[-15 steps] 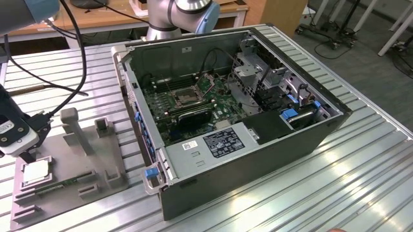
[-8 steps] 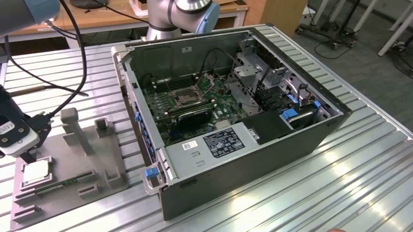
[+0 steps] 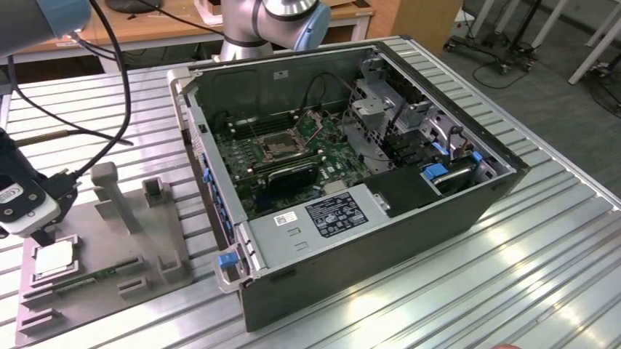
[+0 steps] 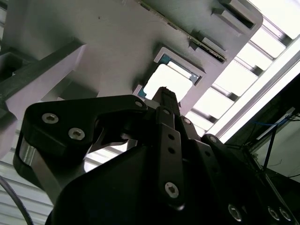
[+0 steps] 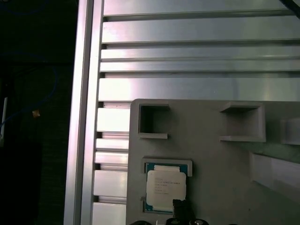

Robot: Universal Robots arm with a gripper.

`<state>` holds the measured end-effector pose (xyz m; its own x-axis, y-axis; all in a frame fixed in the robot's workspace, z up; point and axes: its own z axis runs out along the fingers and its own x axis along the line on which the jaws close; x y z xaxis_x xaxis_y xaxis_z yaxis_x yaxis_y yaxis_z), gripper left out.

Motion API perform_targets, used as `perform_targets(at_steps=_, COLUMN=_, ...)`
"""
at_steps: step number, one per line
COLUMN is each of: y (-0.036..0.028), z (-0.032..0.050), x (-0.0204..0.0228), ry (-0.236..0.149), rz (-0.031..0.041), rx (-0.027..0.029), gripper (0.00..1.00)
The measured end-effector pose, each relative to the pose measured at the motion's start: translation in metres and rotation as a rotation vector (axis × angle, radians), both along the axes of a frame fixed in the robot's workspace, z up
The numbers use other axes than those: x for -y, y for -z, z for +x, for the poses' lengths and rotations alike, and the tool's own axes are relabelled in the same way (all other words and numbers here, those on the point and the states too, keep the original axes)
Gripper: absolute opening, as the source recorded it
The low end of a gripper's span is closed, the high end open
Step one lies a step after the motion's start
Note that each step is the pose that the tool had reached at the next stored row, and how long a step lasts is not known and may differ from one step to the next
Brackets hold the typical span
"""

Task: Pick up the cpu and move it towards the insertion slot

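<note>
The small, square, silvery cpu (image 3: 54,256) lies in its pocket on the grey plastic holder (image 3: 107,243). The black end effector (image 3: 43,236) hangs close over it; it is clenched on nothing. Pickup looks not yet done, and the silver-framed square insertion slot (image 3: 275,145) sits well apart.

Exterior view: set high and well back, aimed obliquely down; the computer case (image 3: 369,182) is held at centre, the grey fixture plate (image 3: 92,243) at the exterior view's left.
First wrist view: aimed straight down, near the plate; the cpu (image 5: 165,187) and slatted table (image 5: 187,33) are taken in.
Second wrist view: aimed at a slant along the gripper (image 4: 164,91), very near.
Shared: the cpu on the plate is seen in all three.
</note>
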<state>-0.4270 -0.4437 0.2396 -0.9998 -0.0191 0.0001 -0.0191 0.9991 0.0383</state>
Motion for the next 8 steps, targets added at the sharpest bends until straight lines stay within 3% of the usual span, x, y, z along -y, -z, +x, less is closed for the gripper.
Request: perform_targets(at_steps=8, y=0.0033, z=0.0, x=0.0, ry=0.0, rz=-0.0002, rx=-0.0003, gripper=0.11)
